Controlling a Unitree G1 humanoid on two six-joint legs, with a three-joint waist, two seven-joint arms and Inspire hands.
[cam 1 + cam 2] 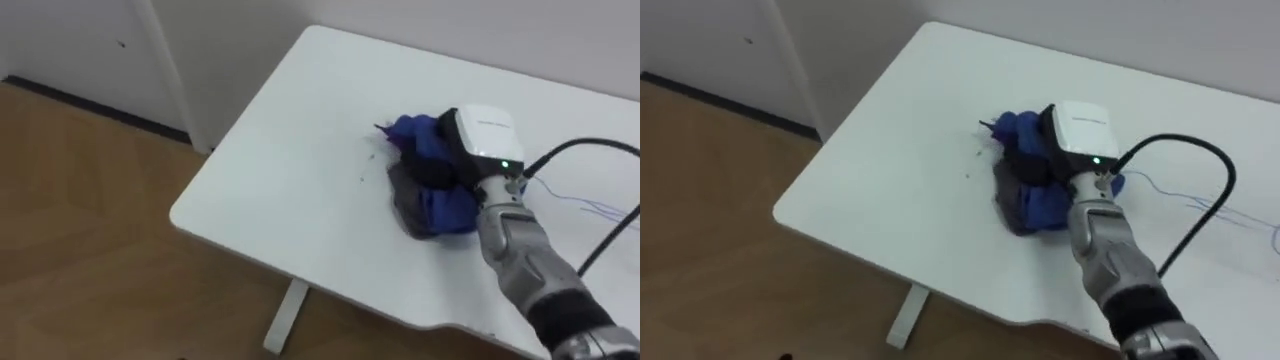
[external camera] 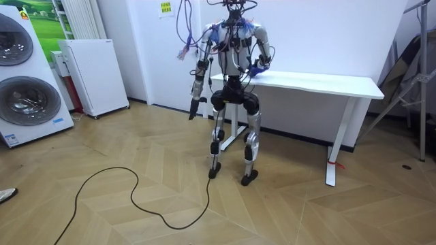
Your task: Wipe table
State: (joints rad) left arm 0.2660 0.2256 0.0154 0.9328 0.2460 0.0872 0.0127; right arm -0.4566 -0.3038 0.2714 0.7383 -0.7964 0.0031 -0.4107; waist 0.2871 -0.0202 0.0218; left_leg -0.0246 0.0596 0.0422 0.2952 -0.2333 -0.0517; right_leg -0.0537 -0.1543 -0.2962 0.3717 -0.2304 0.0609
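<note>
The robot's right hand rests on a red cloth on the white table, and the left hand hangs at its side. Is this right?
Not quite: the left eye view shows a blue cloth, not red. The right hand rests on it on the white table; the left hand hangs at its side.

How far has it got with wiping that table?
Nothing looks finished yet. In hand: the right hand rests on a blue cloth on the table. Left to do: small dark specks beside the cloth and thin blue lines further right are unwiped. The left hand hangs at its side.
</note>
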